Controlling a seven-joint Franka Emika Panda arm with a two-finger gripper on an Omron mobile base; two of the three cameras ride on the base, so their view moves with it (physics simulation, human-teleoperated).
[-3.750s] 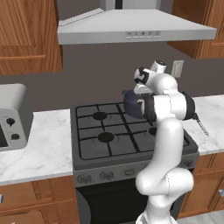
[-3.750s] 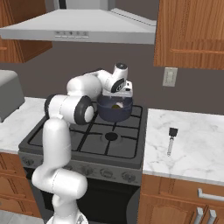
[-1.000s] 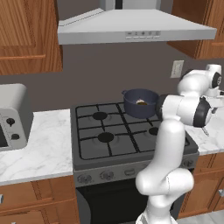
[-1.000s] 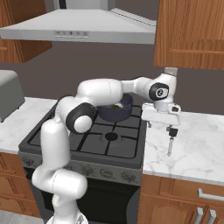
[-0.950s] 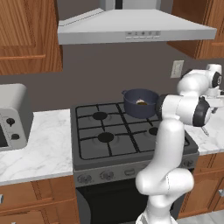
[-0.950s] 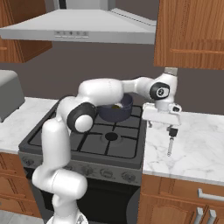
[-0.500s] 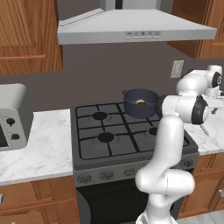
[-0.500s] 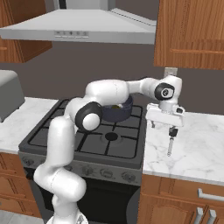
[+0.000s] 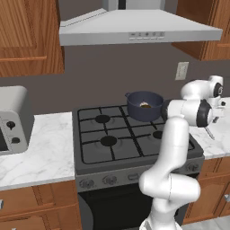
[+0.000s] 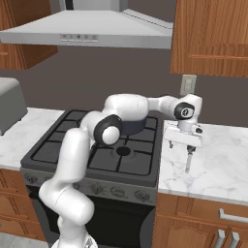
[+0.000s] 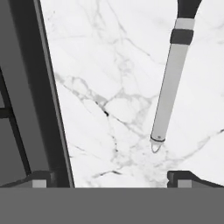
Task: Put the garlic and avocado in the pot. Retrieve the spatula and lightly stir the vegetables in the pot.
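kitchen: white marble tabletop (image 10: 218, 160) on both sides of a black gas stove (image 9: 112, 139), grey range hood (image 9: 134, 29) above, wooden cabinets (image 10: 213, 38) overhead and below. a toaster (image 9: 11, 119) stands on the left tabletop, and a wall outlet (image 9: 182, 70) sits on the backsplash.

pot (image 9: 144, 105) sits on the rear right burner; inside it i see a small pale and brownish patch, too small to separate into garlic and avocado.

spatula (image 10: 189, 159) lies flat on the marble right of the stove, black end toward the wall, grey length toward the front edge. in the hand view the grey handle (image 11: 170, 83) runs up and right, its ring end lying between my two tips, nearer the right one.

my jaws (image 10: 183, 143) hover above the spatula's ring end, apart from it, spread wide and holding nothing; both tips sit at the bottom corners of the hand view.

vs 3.8 s ago: i was over the pot then; i have swung right, out over the tabletop. over the last second i have come lower. spatula and pot unmoved.
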